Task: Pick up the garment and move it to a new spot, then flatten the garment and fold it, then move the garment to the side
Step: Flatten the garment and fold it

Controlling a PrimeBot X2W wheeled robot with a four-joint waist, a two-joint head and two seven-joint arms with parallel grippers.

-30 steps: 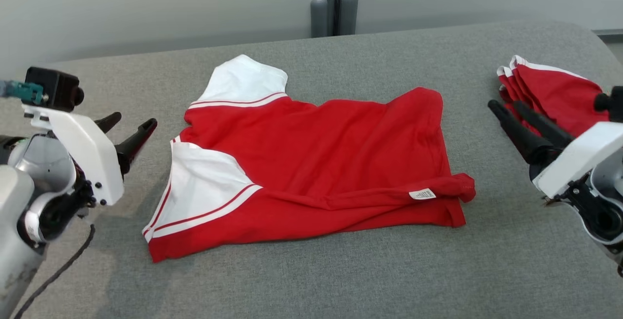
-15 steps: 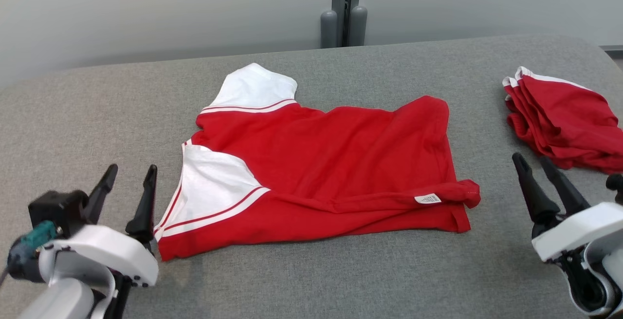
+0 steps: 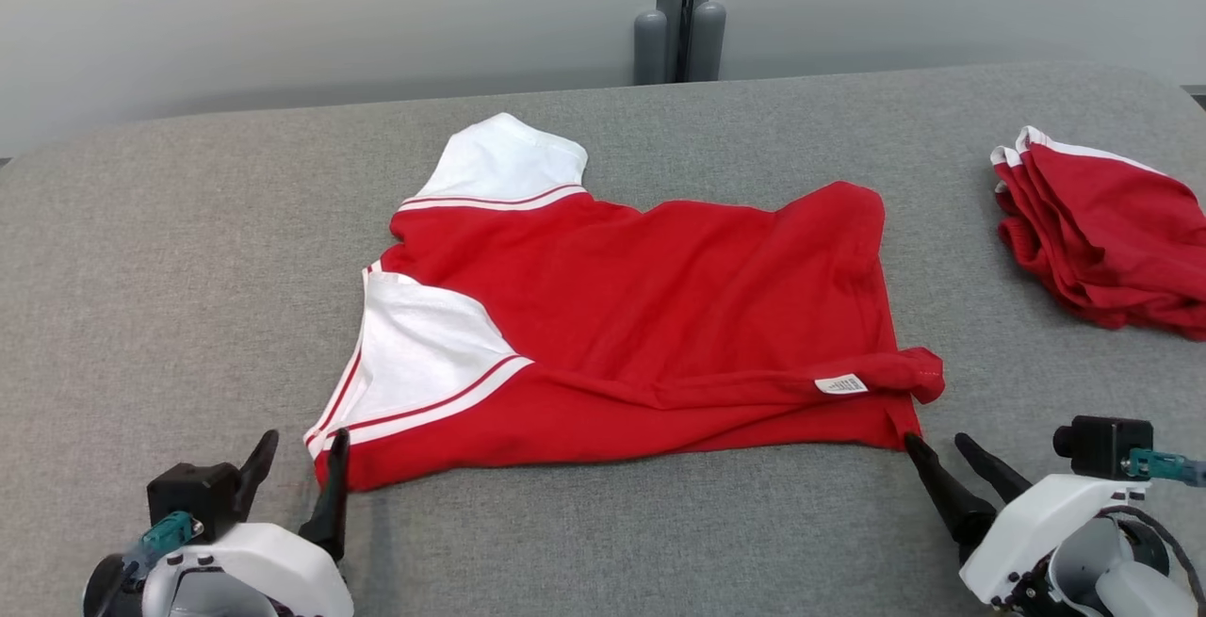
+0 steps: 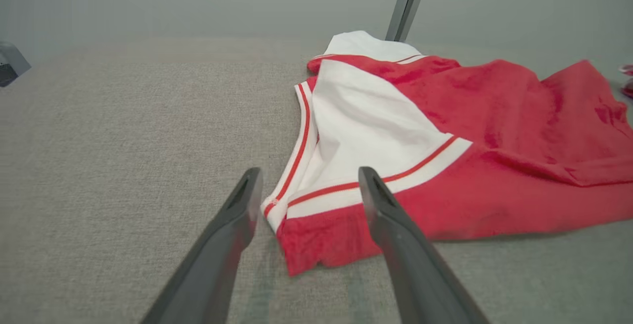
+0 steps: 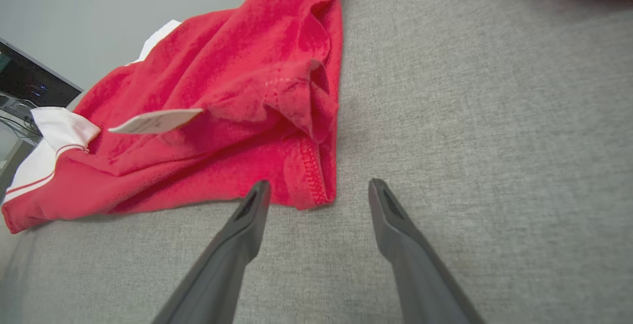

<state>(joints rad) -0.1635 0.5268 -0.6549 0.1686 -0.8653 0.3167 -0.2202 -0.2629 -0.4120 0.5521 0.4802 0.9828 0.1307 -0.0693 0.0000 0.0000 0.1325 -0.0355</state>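
Garment [image 3: 641,316] spread on grey bench [image 3: 188,268]; left fingers [image 3: 333,490] open at near-left corner; right fingers [image 3: 942,490] open at near-right corner.

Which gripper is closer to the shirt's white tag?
Right. The right gripper is beside the tag; the left gripper is at the far end of the shirt.

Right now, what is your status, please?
Left gripper open at garment near-left corner. Right gripper open at near-right corner. Garment lying spread, not held. Second red pile far right, apart.
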